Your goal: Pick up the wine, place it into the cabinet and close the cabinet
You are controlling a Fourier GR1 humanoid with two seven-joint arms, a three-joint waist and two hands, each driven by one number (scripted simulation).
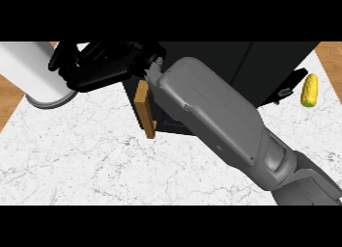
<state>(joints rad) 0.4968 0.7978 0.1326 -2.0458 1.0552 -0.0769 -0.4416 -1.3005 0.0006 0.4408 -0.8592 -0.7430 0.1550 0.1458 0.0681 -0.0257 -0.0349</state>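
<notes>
Bench (74, 159): white marble look, grey veining, smooth. Cabinet (274, 62): matt black; door (149, 120) edge light bare wood. Forearm (217, 120) across cabinet front: smooth grey plastic, slight sheen. Right hand (95, 72), left of cabinet: matt black. Corn (311, 90), right of cabinet: yellow, bumpy.

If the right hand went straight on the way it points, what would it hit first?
Probably the white cylinder at the counter's back left: the right hand points leftward at it, and nothing shows between them, though depth is unclear.

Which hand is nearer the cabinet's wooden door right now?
Right. The right hand is just up and left of the wooden door, near its top end; the left hand is out of view.
</notes>
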